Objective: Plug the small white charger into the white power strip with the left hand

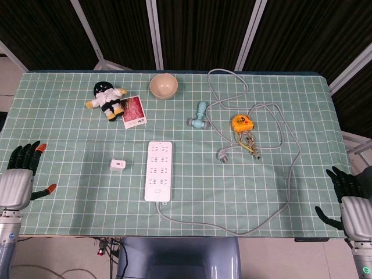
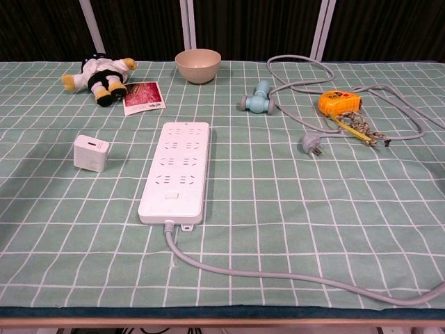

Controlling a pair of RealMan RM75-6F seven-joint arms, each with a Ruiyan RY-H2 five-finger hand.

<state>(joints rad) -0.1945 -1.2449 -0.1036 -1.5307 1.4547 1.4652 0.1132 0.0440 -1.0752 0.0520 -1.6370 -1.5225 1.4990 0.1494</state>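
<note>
At the far left edge of the table, the left hand (image 1: pixel 17 180) hovers with its fingers (image 1: pixel 26 154) spread wide and its thumb out to the side; it holds nothing and touches nothing. Only the head view shows it.

Well to the right of those fingers and slightly ahead of them, the small white charger (image 1: pixel 118 165) sits on the green checked tablecloth (image 1: pixel 70 133), apart from everything else. Just beyond it to the right, with a gap of cloth between, lies the white power strip (image 1: pixel 158 178), lengthwise away from the robot, sockets up. Its grey cable (image 2: pixel 278 275) leaves the near end, sweeps right along the table's front edge and loops back to a grey plug (image 1: pixel 224 154) lying loose on the cloth.

Farther from the left fingers, toward the back of the table, are a plush toy (image 1: pixel 106 97), a red and white card (image 1: pixel 133 111) touching it, and a beige bowl (image 1: pixel 163 85). Right of the strip's far end lie a pale blue dumbbell-shaped object (image 1: pixel 199 116) and a yellow tape measure (image 1: pixel 240 122) with a keyring-like bundle below it.

At the far right edge, the right hand (image 1: pixel 347 197) also hovers empty, its dark fingers (image 1: pixel 340 177) parted and thumb out, well apart from all objects.
</note>
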